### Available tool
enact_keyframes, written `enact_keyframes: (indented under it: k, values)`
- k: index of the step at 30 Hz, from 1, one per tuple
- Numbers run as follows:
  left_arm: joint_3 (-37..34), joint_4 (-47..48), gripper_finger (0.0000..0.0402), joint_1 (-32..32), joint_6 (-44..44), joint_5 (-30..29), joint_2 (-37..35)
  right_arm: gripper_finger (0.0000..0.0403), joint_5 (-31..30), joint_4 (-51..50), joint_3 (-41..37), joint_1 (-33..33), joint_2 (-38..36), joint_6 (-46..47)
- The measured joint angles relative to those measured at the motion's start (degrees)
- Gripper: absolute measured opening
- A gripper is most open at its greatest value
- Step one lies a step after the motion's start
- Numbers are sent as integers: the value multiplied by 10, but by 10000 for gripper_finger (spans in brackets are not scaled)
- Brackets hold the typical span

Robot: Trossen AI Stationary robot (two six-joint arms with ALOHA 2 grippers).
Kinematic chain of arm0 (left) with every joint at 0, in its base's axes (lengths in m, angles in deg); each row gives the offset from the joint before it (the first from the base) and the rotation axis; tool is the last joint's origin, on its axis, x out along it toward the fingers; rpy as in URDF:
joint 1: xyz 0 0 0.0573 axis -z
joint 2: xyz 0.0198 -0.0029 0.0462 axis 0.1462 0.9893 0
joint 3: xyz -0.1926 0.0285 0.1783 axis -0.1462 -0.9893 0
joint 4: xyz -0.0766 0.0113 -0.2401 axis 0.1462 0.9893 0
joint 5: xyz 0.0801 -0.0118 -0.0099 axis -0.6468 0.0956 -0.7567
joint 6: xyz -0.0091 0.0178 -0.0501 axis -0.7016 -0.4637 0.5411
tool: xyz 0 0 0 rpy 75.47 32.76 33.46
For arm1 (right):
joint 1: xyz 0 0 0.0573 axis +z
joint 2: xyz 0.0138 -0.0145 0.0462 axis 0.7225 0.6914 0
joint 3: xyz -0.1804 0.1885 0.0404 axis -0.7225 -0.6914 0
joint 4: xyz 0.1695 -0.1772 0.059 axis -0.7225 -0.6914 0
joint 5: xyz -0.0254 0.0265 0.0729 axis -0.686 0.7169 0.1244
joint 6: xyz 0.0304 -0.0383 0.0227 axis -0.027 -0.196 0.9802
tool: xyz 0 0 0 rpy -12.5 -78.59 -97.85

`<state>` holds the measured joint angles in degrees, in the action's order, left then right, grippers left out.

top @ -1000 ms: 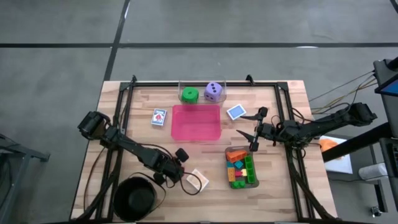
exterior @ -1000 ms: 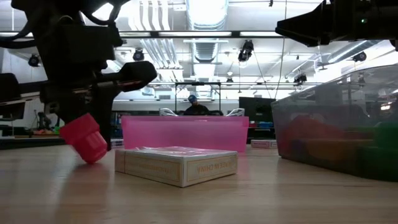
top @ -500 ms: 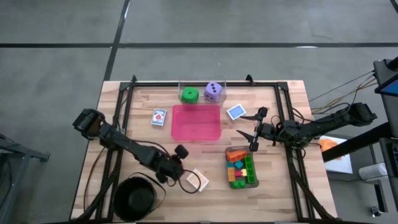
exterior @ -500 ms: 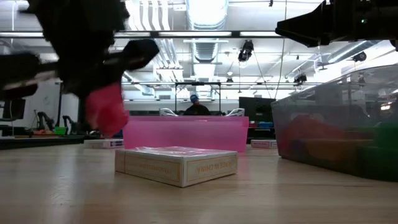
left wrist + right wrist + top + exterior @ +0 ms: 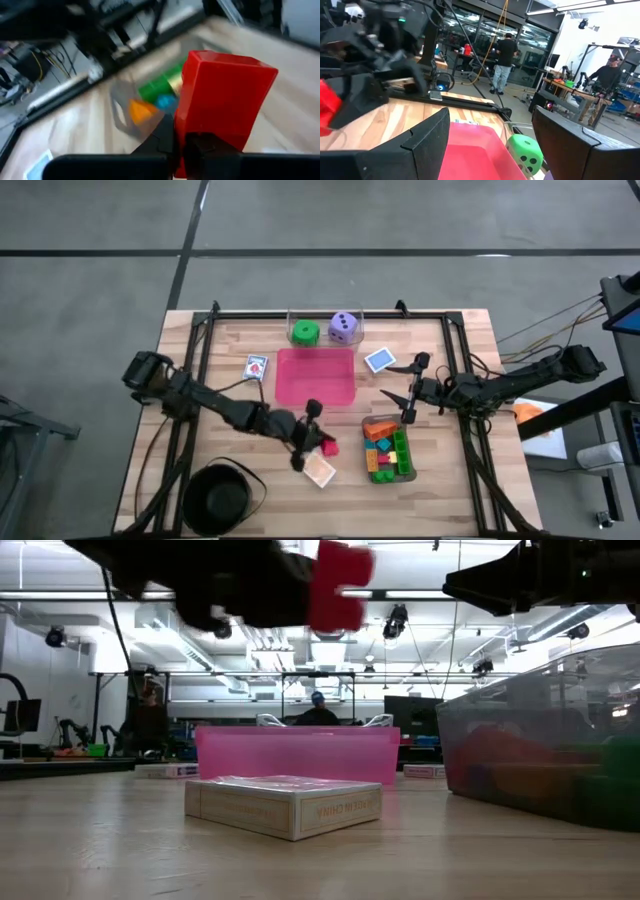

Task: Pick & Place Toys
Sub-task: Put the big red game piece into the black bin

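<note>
My left gripper [image 5: 318, 442] hangs above the table's middle, shut on a red brick [image 5: 328, 447]. In the low view the brick [image 5: 336, 585] rides high over a pale card box [image 5: 285, 804]. The left wrist view has the brick [image 5: 220, 100] filling the space between my fingers, with a grey tray of bricks [image 5: 120, 107] beyond it. That tray [image 5: 410, 448] holds several coloured bricks, just right of the held one. My right gripper [image 5: 407, 396] stands open above the tray's far side. A green die [image 5: 305, 332] and a purple die [image 5: 343, 327] sit at the back.
A pink tray [image 5: 315, 377] lies at the centre back, with blue cards to its left [image 5: 256, 367] and right [image 5: 379, 360]. The card box [image 5: 318, 470] lies below my left gripper. A black bowl [image 5: 220, 498] sits front left. People stand in the room behind.
My left gripper lifted the red brick off the table and carried it up and to the right, toward the grey tray. The right arm has not moved.
</note>
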<state>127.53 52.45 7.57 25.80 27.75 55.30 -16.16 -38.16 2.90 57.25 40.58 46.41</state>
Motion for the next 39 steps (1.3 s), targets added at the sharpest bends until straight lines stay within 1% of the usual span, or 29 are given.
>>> enact_keyframes:
  k: [2, 4, 6, 10, 13, 20, 25, 28, 33, 39]
  values:
    - [3, -50, 10, -20, 14, 24, 18, 282, 6, 0, 0, 0, 0, 1]
    - [18, -78, 10, -36, 34, 51, 41, 282, 7, 0, 0, 0, 0, 2]
    - [43, -81, 10, -46, 46, 70, 70, 282, 7, 1, 0, 0, 0, 2]
    - [106, -76, 10, -47, 43, 75, 129, 282, 7, 1, 0, 0, 0, 0]
    - [157, -52, 10, -48, 40, 76, 166, 282, 7, 1, 0, -1, 0, -2]
    - [274, 71, 10, -51, 27, 75, 226, 282, 7, 0, 0, -1, 1, -1]
    - [328, 138, 16, -51, 24, 75, 250, 282, 7, 0, 0, -1, 3, 0]
    - [341, 161, 39, -51, 26, 75, 255, 282, 7, 0, 0, -1, 3, 0]
    - [340, 161, 88, -51, 24, 75, 253, 282, 7, 0, 0, -1, 4, 0]
    - [340, 163, 176, -51, 29, 75, 253, 282, 7, 0, 0, -1, 3, 0]
